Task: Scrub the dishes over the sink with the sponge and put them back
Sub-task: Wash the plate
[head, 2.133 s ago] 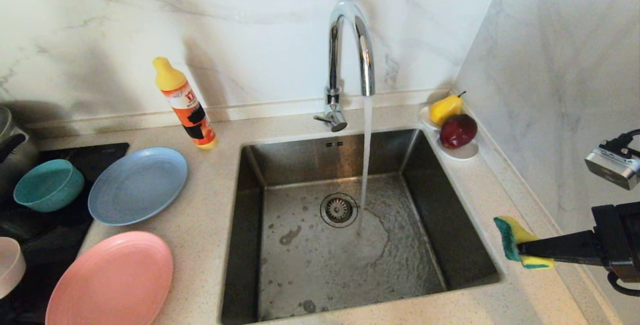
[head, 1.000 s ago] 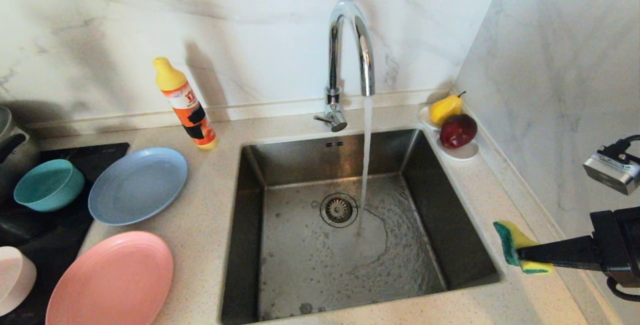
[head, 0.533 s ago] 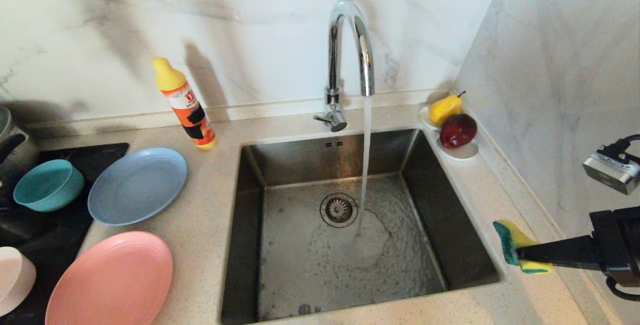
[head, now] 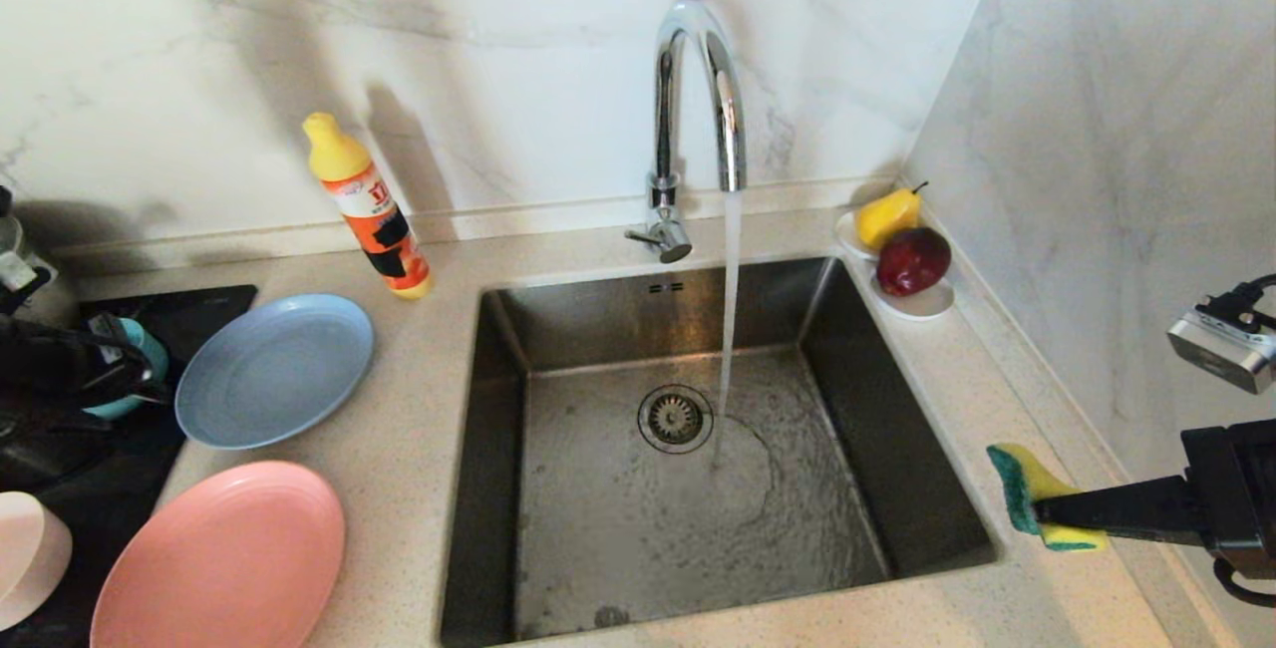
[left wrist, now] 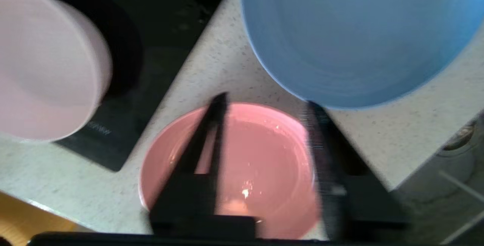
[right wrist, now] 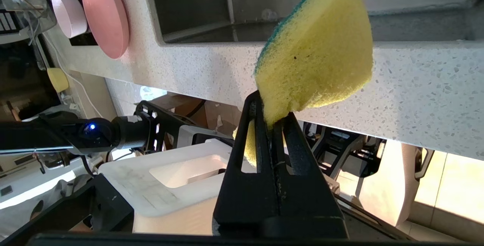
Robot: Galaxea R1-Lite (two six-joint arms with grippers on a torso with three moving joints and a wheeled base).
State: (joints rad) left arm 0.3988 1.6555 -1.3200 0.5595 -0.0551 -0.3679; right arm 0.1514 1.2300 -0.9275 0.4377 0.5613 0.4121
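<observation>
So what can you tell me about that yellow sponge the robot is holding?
The sponge is a soft yellow pad with a dark green scouring layer on one face. The right gripper is shut on one edge, squeezing it thin there, so most of it sticks out free beyond the fingers. It hangs in the air over the speckled counter at the sink's right edge, touching only the fingers.

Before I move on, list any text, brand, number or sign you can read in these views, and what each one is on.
Nothing can be read for certain.
Orange bottle with the yellow cap, on the counter left of the tap: its white label carries red characters, too small to read.
Black cooktop, near its corner in the left wrist view: a short pale printed mark, too blurred to read.
No other text or signs show.
</observation>
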